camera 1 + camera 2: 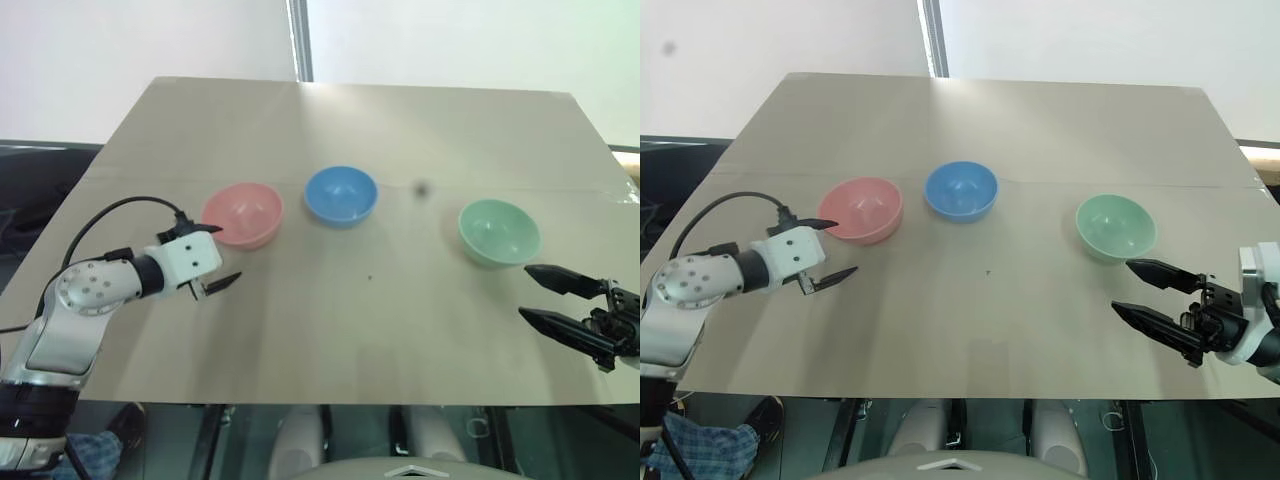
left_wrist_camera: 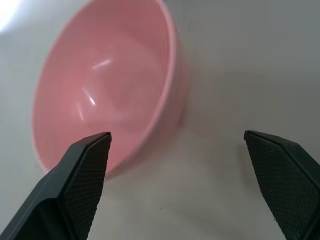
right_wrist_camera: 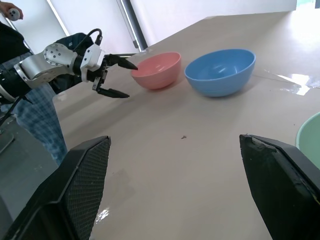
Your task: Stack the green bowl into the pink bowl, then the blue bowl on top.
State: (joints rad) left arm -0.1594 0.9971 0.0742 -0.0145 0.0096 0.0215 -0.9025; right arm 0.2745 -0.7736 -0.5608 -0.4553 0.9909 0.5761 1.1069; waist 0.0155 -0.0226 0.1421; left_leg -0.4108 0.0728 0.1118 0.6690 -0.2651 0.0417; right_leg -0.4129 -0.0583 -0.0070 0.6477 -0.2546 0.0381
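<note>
right gripper [image 1: 532, 292] jaws apart near green bowl [image 1: 499, 232], left gripper [image 1: 222, 257] beside pink bowl [image 1: 243, 214]

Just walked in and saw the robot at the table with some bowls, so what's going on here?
A two-armed robot is set up to stack three small round plastic bowls, and nothing is stacked yet. The salmon pink bowl, sky blue bowl and mint green bowl sit apart in a row on the tan table. The left gripper is open beside the pink bowl, not holding it. The right gripper is open just short of the green bowl. Both grippers are empty.
</note>
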